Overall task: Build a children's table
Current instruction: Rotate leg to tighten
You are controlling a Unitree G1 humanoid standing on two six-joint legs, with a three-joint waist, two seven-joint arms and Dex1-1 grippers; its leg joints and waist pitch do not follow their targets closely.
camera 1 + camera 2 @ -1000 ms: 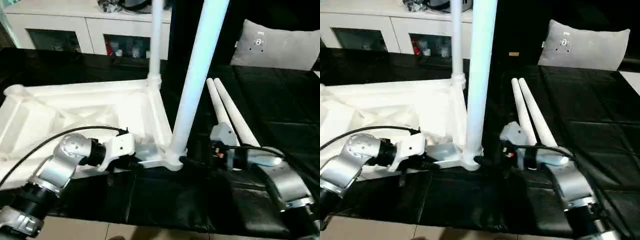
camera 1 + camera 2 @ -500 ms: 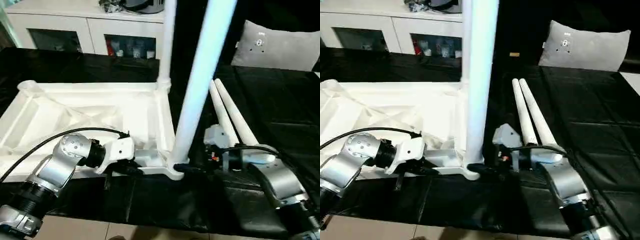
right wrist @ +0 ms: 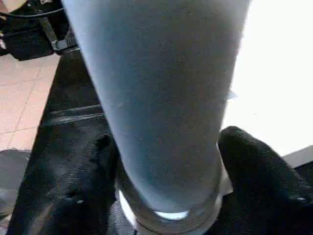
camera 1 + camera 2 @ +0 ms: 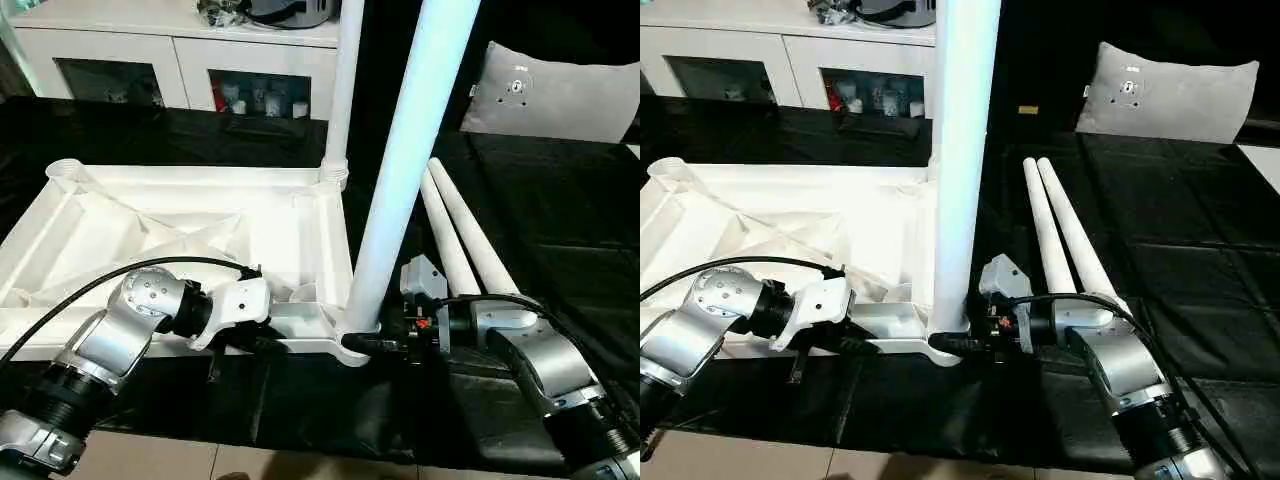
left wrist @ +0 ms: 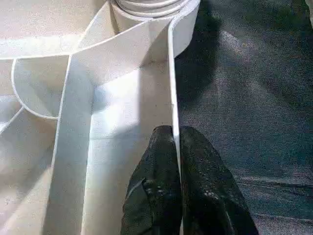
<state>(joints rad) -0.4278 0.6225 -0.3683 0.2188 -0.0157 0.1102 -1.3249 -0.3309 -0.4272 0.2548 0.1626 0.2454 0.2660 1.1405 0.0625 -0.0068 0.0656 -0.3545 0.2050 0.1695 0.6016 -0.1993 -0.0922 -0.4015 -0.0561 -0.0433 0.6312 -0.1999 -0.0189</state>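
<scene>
Left eye view: my left gripper (image 4: 262,341) is pinching the near rim of the upturned top (image 4: 180,215), which is lying on the black mat (image 4: 560,210). Rightward, my right gripper (image 4: 378,344) is clasping the upright leg (image 4: 405,170) at its corner socket (image 4: 352,345). Two loose legs (image 4: 462,235) are lying just behind it.

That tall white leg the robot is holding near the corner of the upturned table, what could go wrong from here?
The right gripper grips the near leg only at its base, at the corner socket; the long length above could tip or work loose. The left gripper pinches just the thin rim of the table top, so the top might slip or slide. Two loose legs lie beside the right arm and could get knocked away.
</scene>
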